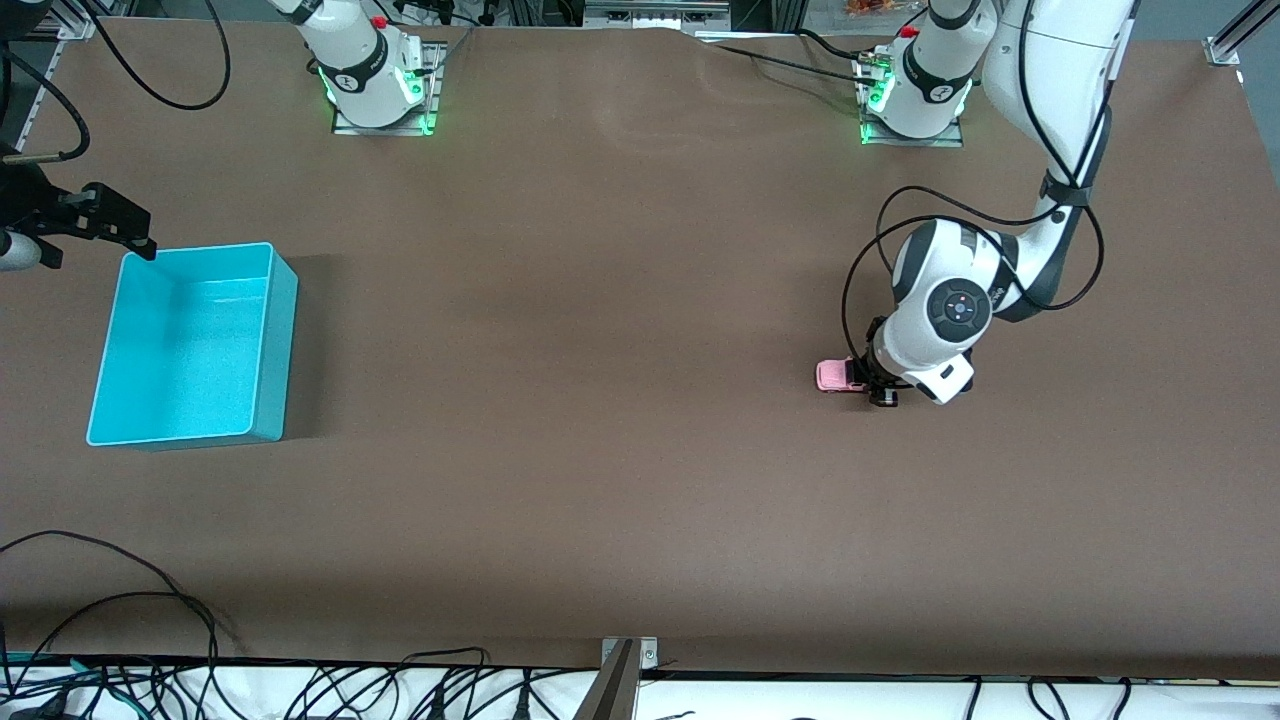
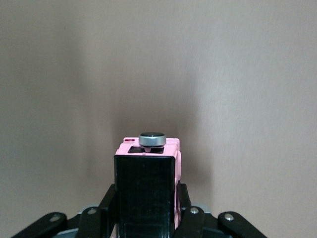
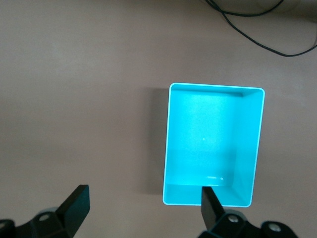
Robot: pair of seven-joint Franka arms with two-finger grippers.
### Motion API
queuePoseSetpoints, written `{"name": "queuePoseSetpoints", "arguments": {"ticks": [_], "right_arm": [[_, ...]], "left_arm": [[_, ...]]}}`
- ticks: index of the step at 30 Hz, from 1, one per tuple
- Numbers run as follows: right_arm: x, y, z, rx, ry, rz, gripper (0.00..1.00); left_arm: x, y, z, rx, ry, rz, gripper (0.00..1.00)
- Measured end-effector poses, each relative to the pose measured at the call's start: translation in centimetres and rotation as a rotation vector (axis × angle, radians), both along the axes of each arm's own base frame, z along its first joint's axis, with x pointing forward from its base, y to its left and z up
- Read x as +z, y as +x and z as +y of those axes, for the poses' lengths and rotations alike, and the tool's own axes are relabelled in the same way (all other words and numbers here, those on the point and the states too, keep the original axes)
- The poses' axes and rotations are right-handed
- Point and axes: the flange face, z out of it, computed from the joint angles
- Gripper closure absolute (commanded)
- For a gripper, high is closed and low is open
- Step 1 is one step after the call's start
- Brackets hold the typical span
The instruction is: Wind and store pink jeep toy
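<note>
The pink jeep toy (image 1: 831, 376) is low at the table toward the left arm's end, pink body sticking out from under the wrist. My left gripper (image 1: 873, 386) is shut on it. In the left wrist view the jeep toy (image 2: 146, 171) shows its black roof and a grey round wheel at its end, with the left gripper (image 2: 146, 201) clamping its sides; one finger (image 2: 183, 197) presses the pink flank. My right gripper (image 1: 112, 226) waits open over the edge of the turquoise bin (image 1: 283, 330), and in the right wrist view the right gripper (image 3: 143, 204) holds nothing.
The turquoise bin (image 3: 168, 148) stands at the right arm's end of the table with nothing in it. Cables (image 1: 120, 600) lie along the table edge nearest the front camera. A black cable (image 3: 257, 34) runs past the bin.
</note>
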Motion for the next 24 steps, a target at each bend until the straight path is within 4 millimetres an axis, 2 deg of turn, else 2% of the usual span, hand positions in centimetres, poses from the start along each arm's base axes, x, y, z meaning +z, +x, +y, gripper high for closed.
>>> {"name": "queuePoseSetpoints", "arguments": {"ticks": [7, 20, 24], "right_arm": [[0.0, 0.0, 0.0, 0.000, 0.000, 0.000, 0.00], [0.0, 0.0, 0.0, 0.001, 0.000, 0.000, 0.00], [0.0, 0.0, 0.0, 0.001, 0.000, 0.000, 0.00]], "left_arm": [[0.0, 0.8, 4.1, -0.014, -0.008, 0.003, 1.00], [0.0, 1.6, 15.3, -0.023, -0.022, -0.001, 1.00], [-0.1, 1.6, 17.9, -0.031, -0.002, -0.009, 1.00]]}}
